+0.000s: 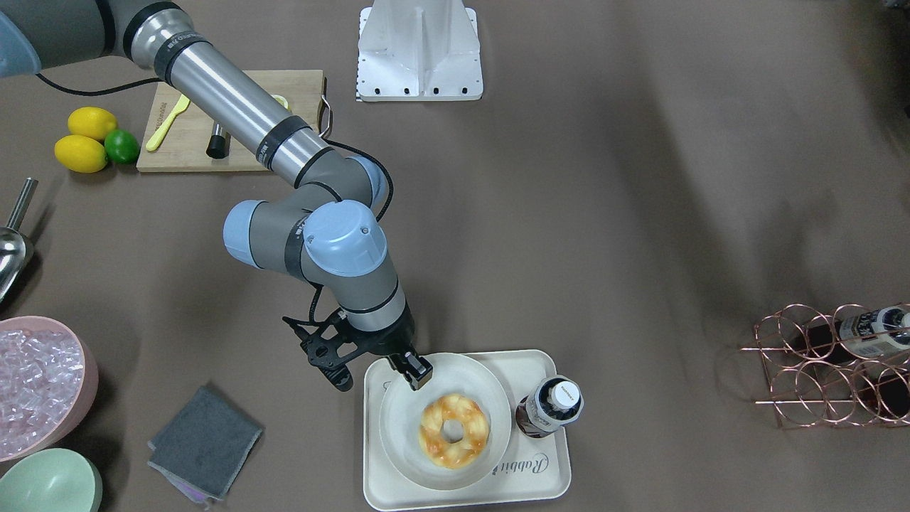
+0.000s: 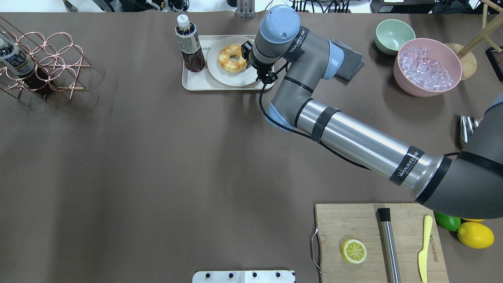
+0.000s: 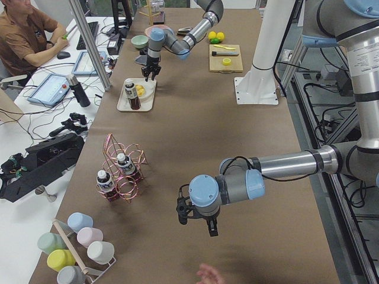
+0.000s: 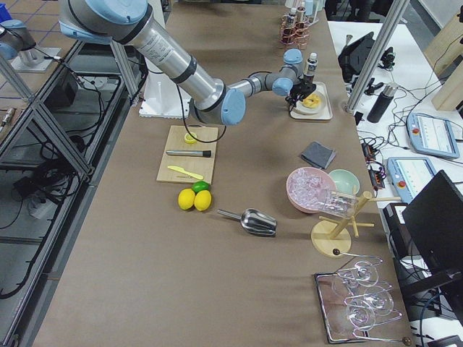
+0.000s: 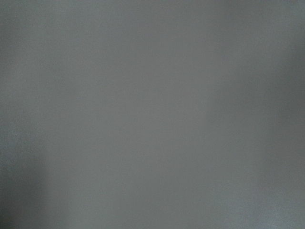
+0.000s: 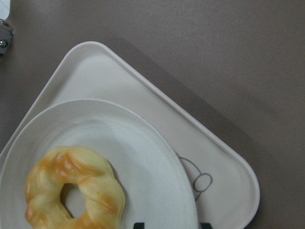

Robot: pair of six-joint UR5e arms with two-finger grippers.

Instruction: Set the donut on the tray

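Observation:
The donut (image 1: 453, 430), golden-orange with pale streaks, lies on a round pale plate (image 1: 398, 427). The plate stands on the cream tray (image 1: 526, 483) with the "Rabbit" script. It also shows in the overhead view (image 2: 232, 58) and in the right wrist view (image 6: 74, 191). My right gripper (image 1: 412, 371) hangs over the plate's rim on the robot's side, just beside the donut and apart from it. Its fingertips stand apart at the bottom of the right wrist view, with nothing between them. My left gripper (image 3: 198, 222) hangs over bare table far from the tray, and I cannot tell its state.
A dark drink bottle (image 1: 551, 407) stands on the tray next to the plate. A grey cloth (image 1: 205, 441), a pink bowl of ice (image 1: 35, 384) and a green bowl (image 1: 50, 483) lie beyond the tray. A copper wire rack (image 1: 832, 363) stands at the other end.

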